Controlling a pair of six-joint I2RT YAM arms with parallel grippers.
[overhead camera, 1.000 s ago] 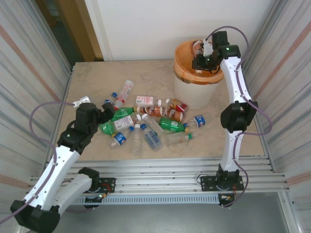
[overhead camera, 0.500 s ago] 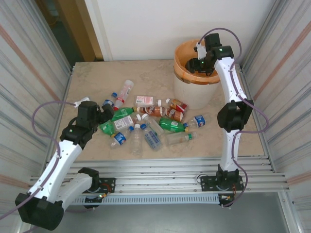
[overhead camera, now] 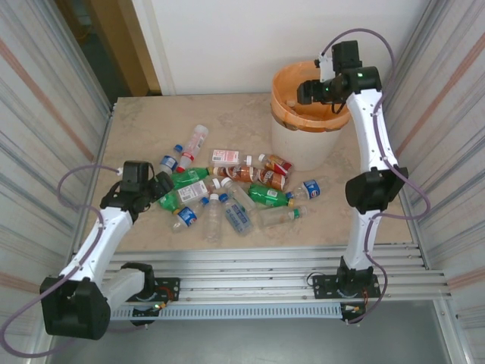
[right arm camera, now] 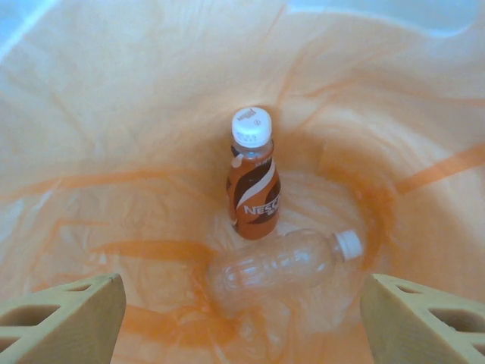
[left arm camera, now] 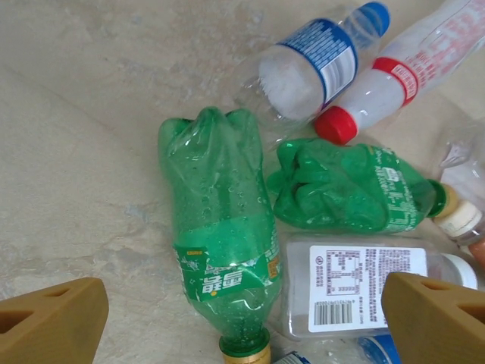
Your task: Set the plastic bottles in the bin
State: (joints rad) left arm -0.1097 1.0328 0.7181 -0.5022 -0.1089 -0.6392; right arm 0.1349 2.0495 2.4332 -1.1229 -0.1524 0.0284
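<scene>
Right fingers point(right arm camera: 61, 315) spread, released, holding nothing. Hovering over bin point(overhead camera: 307, 140) mouth so drop falls inside. Brown bottle point(right arm camera: 252, 189) and clear bottle point(right arm camera: 282, 267) rest on orange liner at bottom.

Left fingers point(left arm camera: 47, 322) open too, either side of green bottle point(left arm camera: 221, 235) on tabletop point(overhead camera: 151, 129); likely lining up next pick.

Versus second ago: right fingers were clenched on bottle above rim, now empty. Left arm pulled lower, closer to pile. Many bottles remain on tabletop.
</scene>
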